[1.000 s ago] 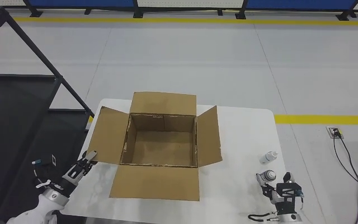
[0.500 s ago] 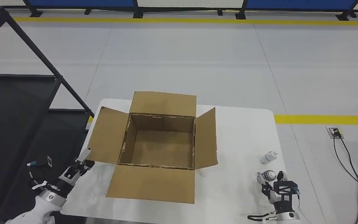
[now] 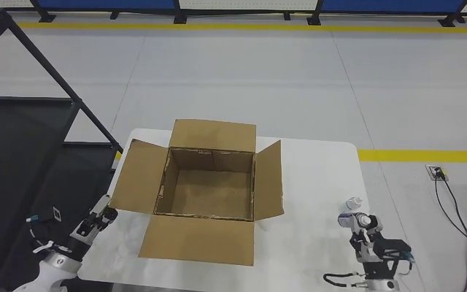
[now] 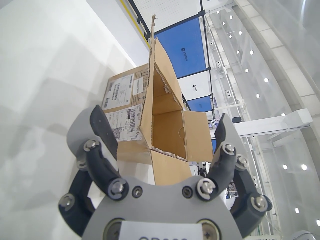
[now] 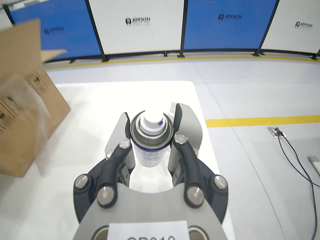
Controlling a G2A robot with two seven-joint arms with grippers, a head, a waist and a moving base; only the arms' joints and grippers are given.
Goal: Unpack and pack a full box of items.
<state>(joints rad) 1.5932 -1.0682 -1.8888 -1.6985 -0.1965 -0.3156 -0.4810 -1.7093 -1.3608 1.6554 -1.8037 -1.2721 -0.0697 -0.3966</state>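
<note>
An open cardboard box (image 3: 208, 193) stands mid-table with all its flaps spread; its inside shows bare cardboard. My right gripper (image 3: 356, 222) is at the table's right side, shut on an upright spray can (image 5: 151, 136) with a white nozzle. The can (image 3: 348, 218) is just in front of a small white bottle (image 3: 355, 202), which peeks out behind a finger (image 5: 172, 106). My left gripper (image 3: 102, 217) is open and holds nothing, off the box's left flap near the table's left edge. The left wrist view looks along that flap into the box (image 4: 165, 126).
The white table (image 3: 314, 182) has bare room between the box and the right gripper. The box's right flap (image 3: 271, 177) stands up. A black frame and dark panel (image 3: 44, 146) stand left of the table.
The left gripper has drawn back from the box's left flap toward the table's front-left corner, and the box shifted slightly. The right gripper closed on the spray can and lifted it.
</note>
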